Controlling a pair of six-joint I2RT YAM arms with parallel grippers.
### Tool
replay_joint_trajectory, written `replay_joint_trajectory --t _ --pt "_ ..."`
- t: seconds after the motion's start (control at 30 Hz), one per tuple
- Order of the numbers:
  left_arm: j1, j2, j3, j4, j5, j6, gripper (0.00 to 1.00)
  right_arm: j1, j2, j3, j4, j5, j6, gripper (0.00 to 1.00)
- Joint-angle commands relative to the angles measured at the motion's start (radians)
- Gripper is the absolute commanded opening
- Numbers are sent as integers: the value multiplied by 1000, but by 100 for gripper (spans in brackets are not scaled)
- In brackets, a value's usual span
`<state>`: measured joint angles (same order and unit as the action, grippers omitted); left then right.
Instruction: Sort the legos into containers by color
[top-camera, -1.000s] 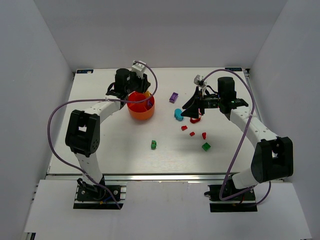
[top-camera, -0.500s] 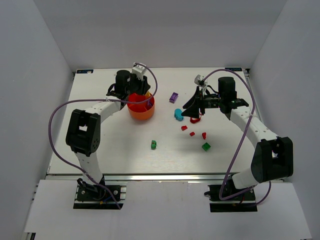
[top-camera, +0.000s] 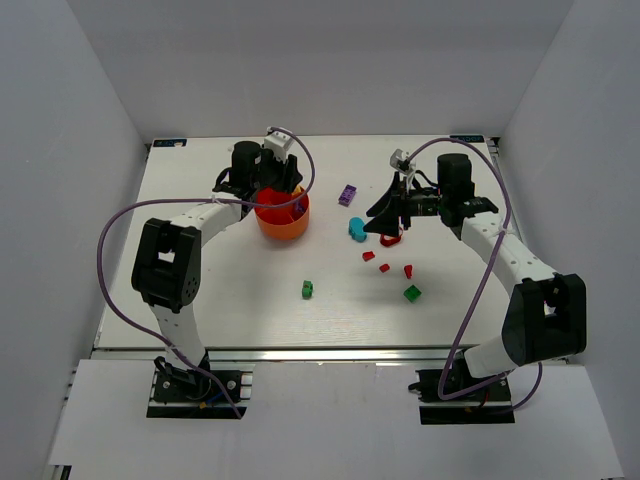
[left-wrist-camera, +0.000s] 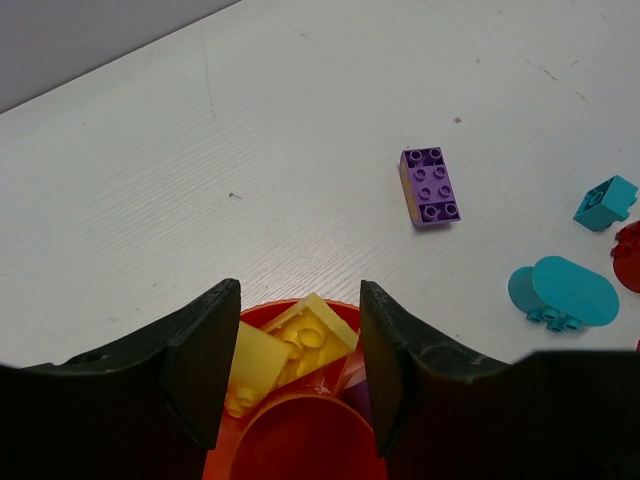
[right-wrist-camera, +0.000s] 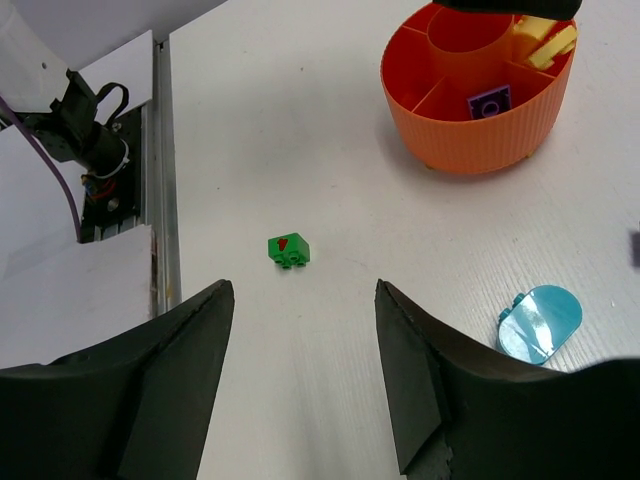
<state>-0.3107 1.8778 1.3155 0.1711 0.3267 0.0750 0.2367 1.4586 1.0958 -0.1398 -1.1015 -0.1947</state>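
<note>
The round orange tub (top-camera: 282, 222) stands at the back left of the table. My left gripper (left-wrist-camera: 298, 310) hangs open right above its far rim. Two yellow legos (left-wrist-camera: 300, 335) lie in the compartment under the jaws, beside the central cup (left-wrist-camera: 300, 440). A purple lego (right-wrist-camera: 490, 104) sits in another compartment. My right gripper (right-wrist-camera: 305, 300) is open and empty over bare table, with a teal piece (right-wrist-camera: 540, 323) by its fingertips and a green lego (right-wrist-camera: 288, 250) ahead. A purple brick (left-wrist-camera: 430, 187) lies loose beyond the tub.
Three small red pieces (top-camera: 384, 268) and a second green lego (top-camera: 412, 293) lie below the right gripper (top-camera: 385, 228). A red ring (top-camera: 392, 240) sits under it. A small teal brick (left-wrist-camera: 605, 203) is near the teal piece. White walls enclose the table.
The left gripper's jaws have spread wider above the tub. The right arm and the loose pieces have not moved.
</note>
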Motion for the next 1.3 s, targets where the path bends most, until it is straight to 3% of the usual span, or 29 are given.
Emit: replay_joint_trajectory --t 0.0,0.33,0.43,0.47,0.57,0.63,0.7,0.77,0.8,0.9,1.13,1.27 --pt "4 -12 34 -15 20 -4 61 -5 -9 6 -4 -15 -17 64" --pt "4 -106 119 -30 20 -26 59 -7 0 6 -24 -6 -55 68" --pt "4 -164 154 -54 28 -56 43 -2 19 13 -50 34 -95 69" --pt "4 -181 156 -67 60 -63 28 -2 29 18 -60 52 -109 69" --pt "4 -253 142 -152 80 -160 8 -4 48 32 -81 158 -138 69" --pt "4 -326 81 -231 84 -226 6 -2 52 32 -73 267 -141 70" --pt "4 -406 -14 -207 95 -270 22 -2 52 29 -61 363 -144 71" --pt "4 -515 -140 -212 91 -325 47 1 57 29 -46 443 -144 74" --pt "4 -549 -178 -235 89 -336 64 1 60 30 -43 457 -143 74" --pt "4 -689 -327 -265 94 -350 82 4 75 42 -32 518 -138 88" --pt "4 -888 -510 -344 19 -293 82 39 173 142 -84 617 -146 89" --pt "-10 -939 -545 -409 -119 -250 73 70 253 217 -55 734 -100 89"
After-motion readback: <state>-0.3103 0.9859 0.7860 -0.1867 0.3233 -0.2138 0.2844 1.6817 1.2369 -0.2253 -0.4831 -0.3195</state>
